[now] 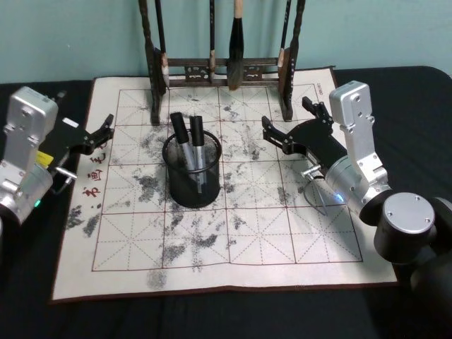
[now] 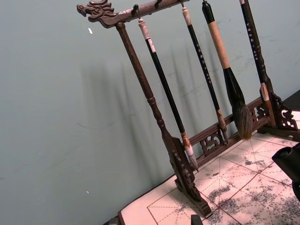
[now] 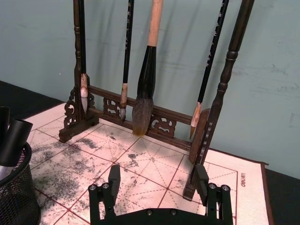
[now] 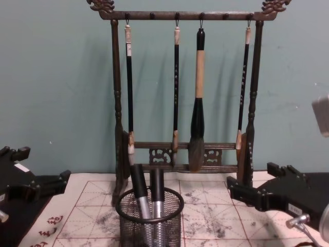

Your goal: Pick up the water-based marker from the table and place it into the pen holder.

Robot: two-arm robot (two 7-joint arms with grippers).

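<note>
Head view: your two markers (image 1: 189, 145) stand in the pen holder (image 1: 192, 185) at centre frame; left gripper (image 1: 104, 131) and right gripper (image 1: 291, 121) flank it, fingers apart, empty.

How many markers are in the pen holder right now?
2. Both markers stand side by side in the pen holder, caps up: one on the left, one on the right. The mesh could hide a shorter one.
</note>
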